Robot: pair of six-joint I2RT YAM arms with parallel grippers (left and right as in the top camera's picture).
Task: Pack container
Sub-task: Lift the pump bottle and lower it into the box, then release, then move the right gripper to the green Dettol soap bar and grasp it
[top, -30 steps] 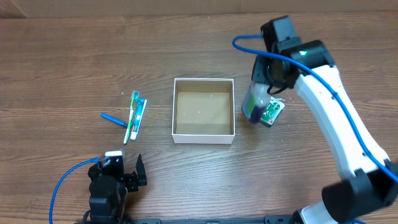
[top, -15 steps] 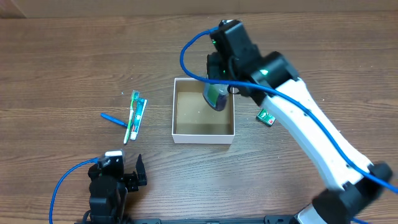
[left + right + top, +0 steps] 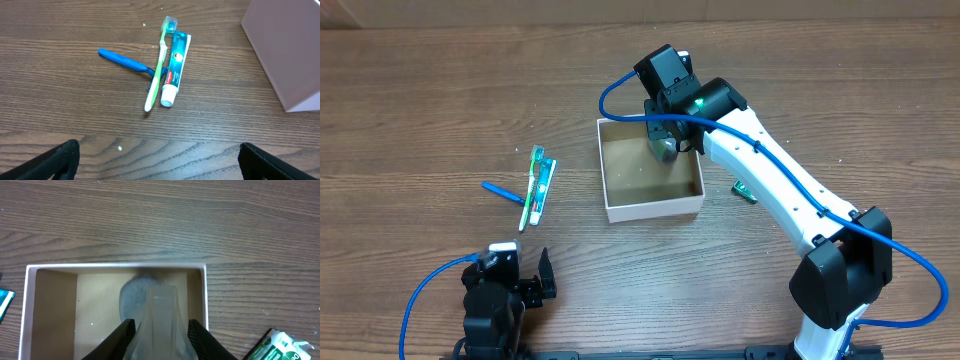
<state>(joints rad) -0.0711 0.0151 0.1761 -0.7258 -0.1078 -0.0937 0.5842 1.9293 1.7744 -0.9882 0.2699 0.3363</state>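
Note:
The container point(image 3: 656, 209) is a square white box with a brown inside at the table's middle. It also shows in the right wrist view point(image 3: 115, 268), and its wall shows in the left wrist view point(image 3: 285, 50). My right gripper point(image 3: 665, 138) is opening around a translucent bottle point(image 3: 664, 151) down inside the box's far right part. In the right wrist view the fingers point(image 3: 160, 330) open around the bottle point(image 3: 156, 305) over the brown floor. My left gripper point(image 3: 510, 276) is open and empty near the front left edge point(image 3: 160, 167).
A green toothbrush point(image 3: 533, 186), a toothpaste tube point(image 3: 545, 188) and a blue razor point(image 3: 501, 190) lie together left of the box, in front of the left gripper point(image 3: 160, 65). A green packet point(image 3: 741, 190) lies right of the box point(image 3: 280, 347).
My right gripper carried the bottle leftward from beside the green packet to over the box and down into it. The box turned and shifted slightly. The left arm stayed still.

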